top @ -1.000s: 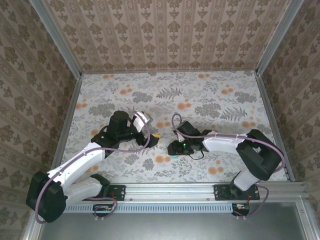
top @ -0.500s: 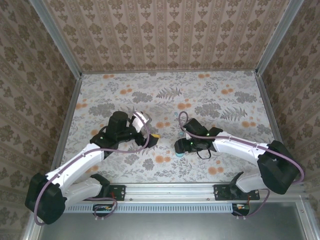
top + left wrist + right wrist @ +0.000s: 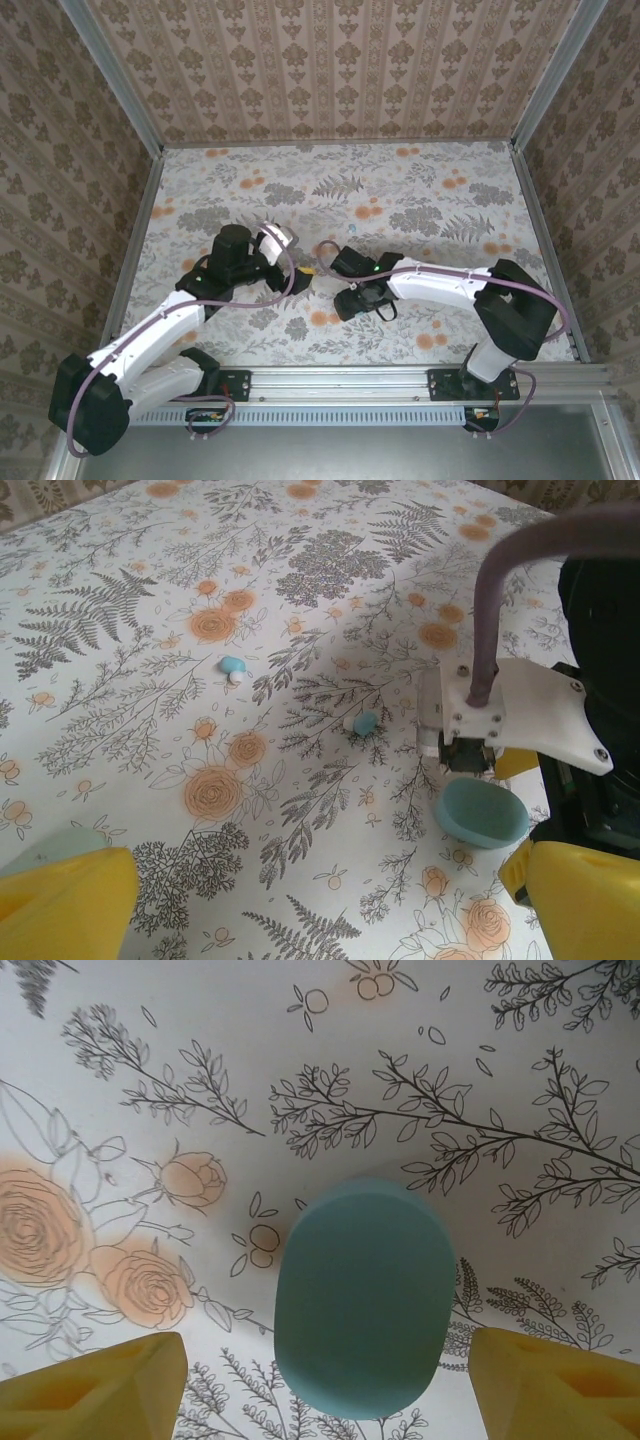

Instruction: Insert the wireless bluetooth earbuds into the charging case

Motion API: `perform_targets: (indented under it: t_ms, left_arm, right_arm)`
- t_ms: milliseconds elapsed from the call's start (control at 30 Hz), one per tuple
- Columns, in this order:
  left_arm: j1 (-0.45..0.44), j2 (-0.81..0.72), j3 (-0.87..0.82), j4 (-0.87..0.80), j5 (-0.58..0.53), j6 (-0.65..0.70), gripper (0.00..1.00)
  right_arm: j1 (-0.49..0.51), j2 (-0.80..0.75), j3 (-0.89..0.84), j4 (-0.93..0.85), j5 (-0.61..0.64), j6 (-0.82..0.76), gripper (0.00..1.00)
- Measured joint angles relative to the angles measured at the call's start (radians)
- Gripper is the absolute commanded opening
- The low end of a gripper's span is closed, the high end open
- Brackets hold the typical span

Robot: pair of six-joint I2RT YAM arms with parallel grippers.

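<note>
R gripper (image 3: 325, 1360) has swung in toward centre over the last sec. and spread its jaws. They now stand open either side of the blue oval (image 3: 362, 1295), not touching it; it lies flat on the desk (image 3: 450, 190). Prob. the charging case, just let go; lid state can't tell.

L gripper (image 3: 315, 880) is wide open, empty, hovering.

Earbud A (image 3: 233, 666) and earbud B (image 3: 365, 722) lie loose on the desk, apart, B nearer the oval. Neither inserted yet.

Desk: floral print cover. Walls (image 3: 330, 60): damask paper, alu. frame.
</note>
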Motion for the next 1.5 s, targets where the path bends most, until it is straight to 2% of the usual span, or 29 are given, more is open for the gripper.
perform_targets:
  t_ms: [133, 567, 767, 933, 1100, 1300, 1500]
  left_arm:
    - [0.001, -0.004, -0.005, 0.000, 0.000, 0.000, 1.00]
    - [0.018, -0.045, -0.018, 0.002, -0.008, -0.001, 1.00]
    - [0.055, -0.117, -0.048, 0.005, 0.013, -0.005, 1.00]
    - [0.109, -0.190, -0.050, 0.028, 0.123, -0.004, 1.00]
    - [0.129, -0.223, -0.044, 0.069, 0.307, 0.007, 0.97]
    - [0.129, -0.166, 0.035, 0.058, 0.515, 0.045, 0.91]
    - [0.057, -0.080, 0.111, 0.019, 0.600, 0.111, 0.89]
  right_arm:
    - [0.017, 0.033, 0.018, -0.003, 0.018, 0.000, 0.71]
    - [0.020, 0.080, 0.015, 0.000, 0.068, -0.010, 0.37]
    - [0.015, 0.018, -0.008, -0.003, 0.044, -0.065, 0.34]
    - [-0.034, -0.151, 0.010, -0.033, -0.074, -0.194, 0.33]
    - [-0.089, -0.304, 0.127, -0.127, -0.208, -0.359, 0.33]
    - [-0.096, -0.333, 0.289, -0.251, -0.328, -0.558, 0.33]
    - [-0.089, -0.315, 0.370, -0.347, -0.391, -0.700, 0.33]
